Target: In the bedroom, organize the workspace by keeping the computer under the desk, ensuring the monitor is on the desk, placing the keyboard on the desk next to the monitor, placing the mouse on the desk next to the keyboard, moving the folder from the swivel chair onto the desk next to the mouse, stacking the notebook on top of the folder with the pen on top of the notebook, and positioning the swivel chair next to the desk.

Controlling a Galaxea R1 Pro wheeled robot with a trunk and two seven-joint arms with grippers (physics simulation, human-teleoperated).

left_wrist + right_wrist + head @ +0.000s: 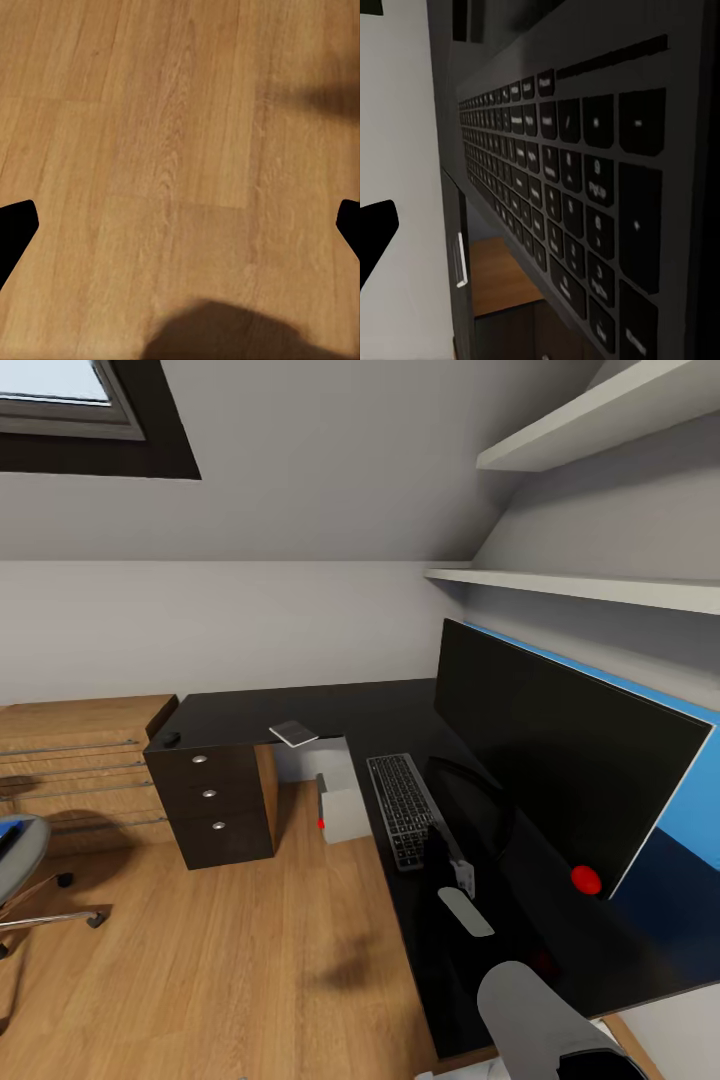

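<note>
Chair (18,860): far left edge, grey seat partly in frame, a blue strip on it, metal base legs on the floor (220,960).

Wood chest (70,760): against the far wall, left of the counter.

Counter (340,710): black, L-shaped, running along the far wall and down the right side; drawer unit (212,795) with three round silver knobs under its left end.

Mouse (170,738): small, black, on the counter's far-left corner above the drawers.

Notebook (294,733): thin, pale-looking from the head view, on the counter's near edge, right of the mouse.

Computer (340,800): light-grey box under the counter, red dot on its near left edge.

Keyboard (404,810): dark keys, grey frame, lying lengthwise on the counter just left of the monitor's ring base.

Right gripper (462,875): over the keyboard's near end; right wrist view shows the keys (555,187) very close. Cannot tell whether its fingers are apart or together.

Monitor (560,760): wide, black, upright on the counter's right arm, blue panel (690,800) behind it; two white shelves (590,585) above.

Left gripper (180,225): fingers spread wide over bare floor, holding nothing.
</note>
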